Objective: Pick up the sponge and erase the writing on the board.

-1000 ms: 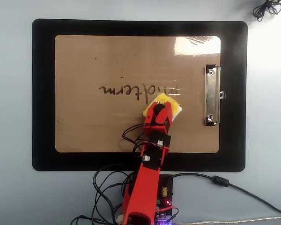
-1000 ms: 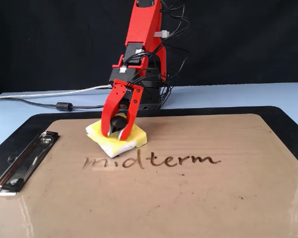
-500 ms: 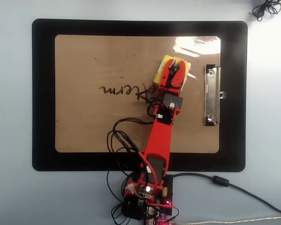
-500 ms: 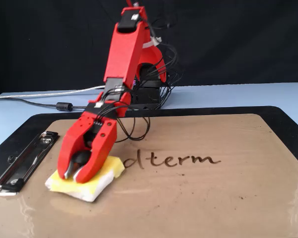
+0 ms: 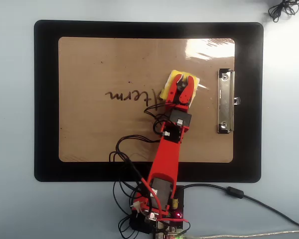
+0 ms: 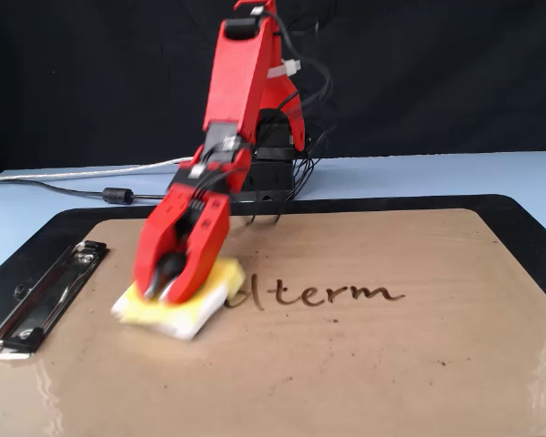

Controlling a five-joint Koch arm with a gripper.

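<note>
Gripper: your red plastic gripper [image 5: 181, 81] [image 6: 166, 293] is clamped down on the small square yellow sponge with a white edge [image 5: 170, 82] [image 6: 184, 309].
Sponge: it lies flat on the large tan-brown glossy clipboard board [image 5: 99, 134] [image 6: 364, 364], between the writing and the silver metal clip [image 5: 225, 101] [image 6: 36, 300].
Writing: you can read only "dterm" of the dark brown cursive writing [image 5: 127, 96] [image 6: 332, 293] in the fixed view; its start is hidden or gone beside the sponge.
Board: it rests on the larger black mat [image 5: 45, 99] [image 6: 528, 214].

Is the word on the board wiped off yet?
Partly. The writing reads only "dterm"; the gripper presses the sponge where its first letters would be.
</note>
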